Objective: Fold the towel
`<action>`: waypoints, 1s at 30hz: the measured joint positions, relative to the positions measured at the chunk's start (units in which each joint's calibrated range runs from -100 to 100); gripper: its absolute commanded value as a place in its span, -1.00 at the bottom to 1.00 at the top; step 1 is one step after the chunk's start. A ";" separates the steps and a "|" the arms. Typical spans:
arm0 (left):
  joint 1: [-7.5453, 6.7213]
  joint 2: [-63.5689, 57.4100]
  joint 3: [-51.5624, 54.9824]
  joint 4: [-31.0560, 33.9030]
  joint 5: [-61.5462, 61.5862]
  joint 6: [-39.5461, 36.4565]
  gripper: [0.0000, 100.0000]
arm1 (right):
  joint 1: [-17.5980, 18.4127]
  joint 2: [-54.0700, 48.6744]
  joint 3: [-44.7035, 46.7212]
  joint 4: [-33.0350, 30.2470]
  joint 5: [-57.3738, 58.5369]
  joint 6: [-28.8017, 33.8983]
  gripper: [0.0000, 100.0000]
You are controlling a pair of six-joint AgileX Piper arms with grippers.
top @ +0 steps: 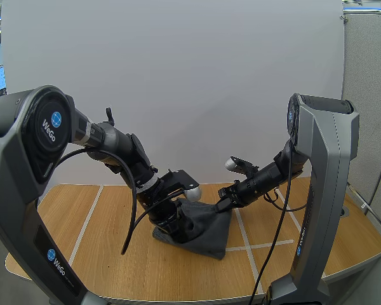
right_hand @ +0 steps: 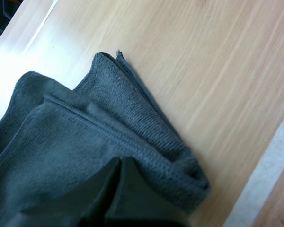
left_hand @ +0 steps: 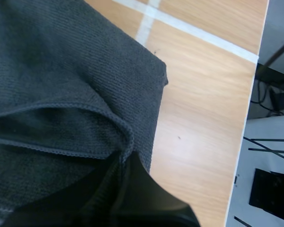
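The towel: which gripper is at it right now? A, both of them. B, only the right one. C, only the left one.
A: the left gripper and the right gripper each have their tips on the dark towel lying on the table.

One dark grey cloth towel (top: 206, 230) is lying on one light wooden table (top: 108, 254). Two grey-and-black robot arms are reaching over it, one left arm (top: 114, 149) and one right arm (top: 267, 176). Each is carrying one gripper, making two: the left gripper (left_hand: 125, 161) and the right gripper (right_hand: 119, 161). Each gripper is showing two black fingers, four in all. In the left wrist view two white tape strips (left_hand: 199, 35) are crossing on the table, beside one towel corner. In the right wrist view at least two towel layers are lying stacked at one corner. The number of strips in the high view cannot be told, since the arms are covering part of them.
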 measured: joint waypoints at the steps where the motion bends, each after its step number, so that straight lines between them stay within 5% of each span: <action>1: 0.51 0.00 0.00 0.10 0.79 0.00 -1.00 | 0.00 0.00 0.00 -0.11 0.00 0.00 -1.00; 8: 4.96 0.00 0.00 -0.58 4.71 0.87 -1.00 | 0.00 0.00 0.00 -0.47 0.24 0.00 -1.00; 21: 5.52 0.00 0.00 -5.87 3.28 0.61 -1.00 | 0.43 -5.54 0.00 0.94 7.90 -0.11 -1.00; 30: 5.52 0.00 0.00 -6.36 3.14 -0.33 -1.00 | 6.96 -5.67 0.00 -3.16 7.47 -0.11 -1.00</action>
